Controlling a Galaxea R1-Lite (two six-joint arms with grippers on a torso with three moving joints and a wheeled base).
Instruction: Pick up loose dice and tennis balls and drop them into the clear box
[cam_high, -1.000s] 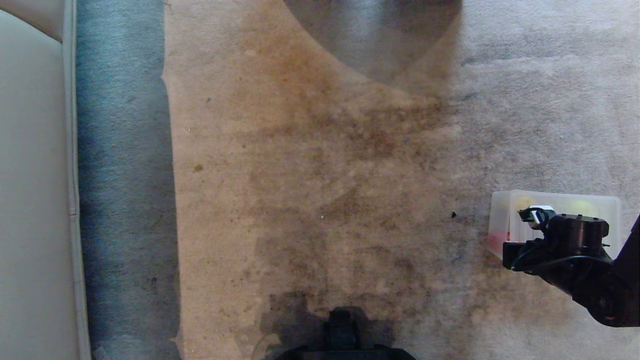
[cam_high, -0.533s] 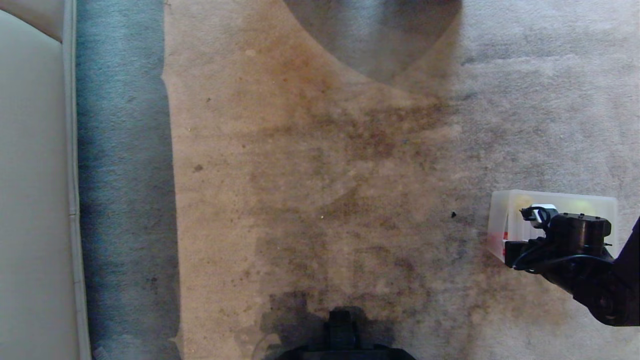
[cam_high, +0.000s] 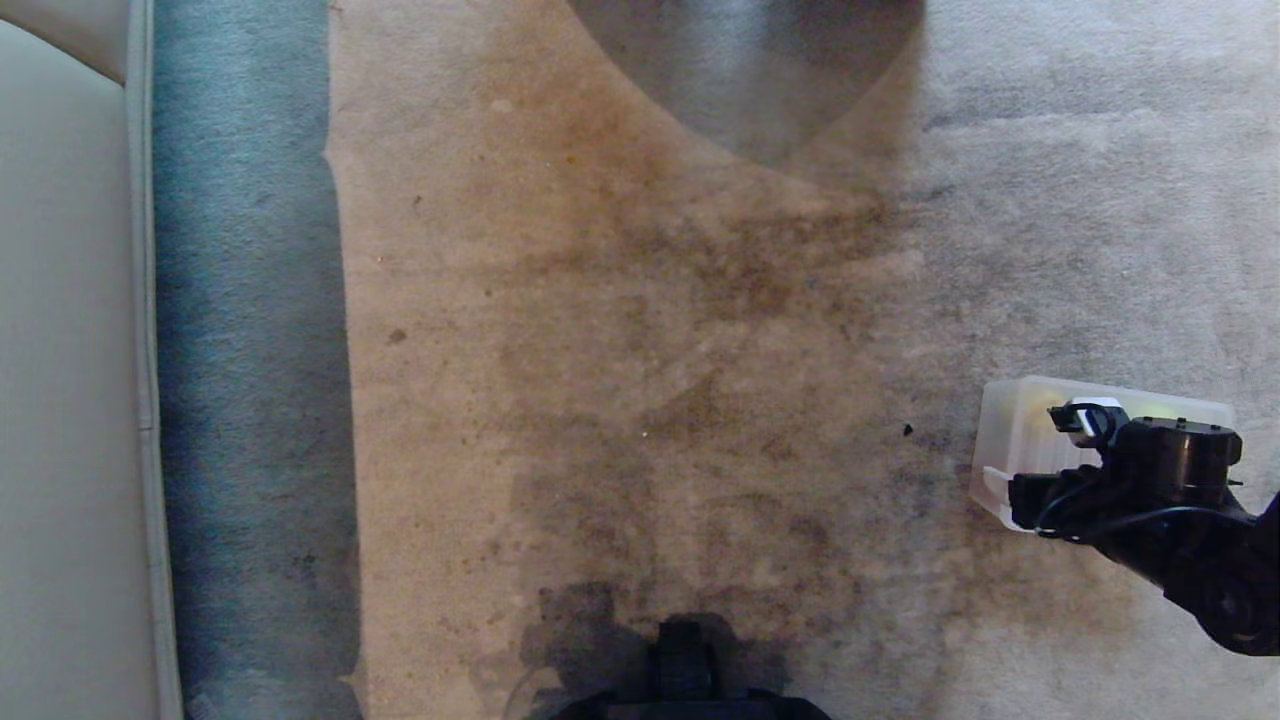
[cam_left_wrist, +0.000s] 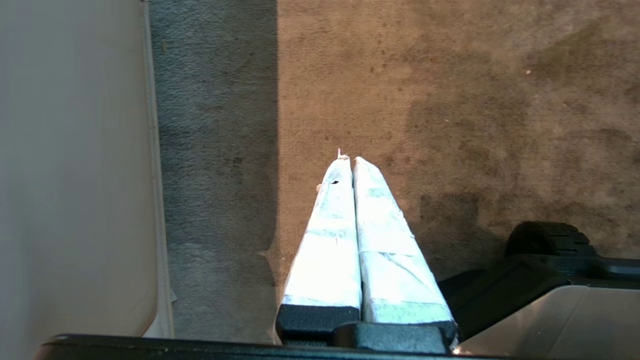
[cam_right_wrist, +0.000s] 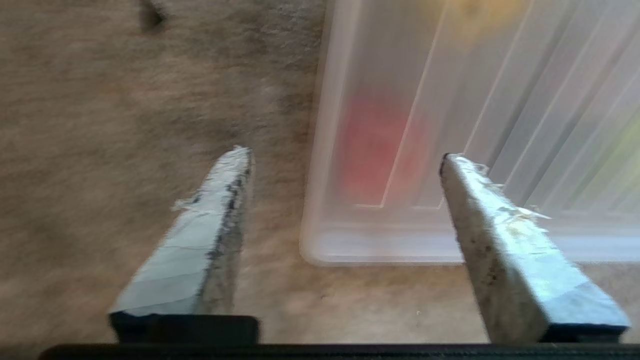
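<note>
Hovering at the clear box's (cam_high: 1020, 440) near corner on the carpet (cam_high: 640, 400), head view shows the right pincer (cam_high: 1000, 487). Left wrist view: left pincer (cam_left_wrist: 348, 159) pressed together, parked above carpet. Right wrist view: right pincer (cam_right_wrist: 345, 155) spread, empty, a red blur inside the box (cam_right_wrist: 380, 150); release step looks complete, with no loose dice or balls left in view.

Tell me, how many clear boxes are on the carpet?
1. The clear box sits on the carpet at the robot's right, by the right claw. More may be hidden.
</note>
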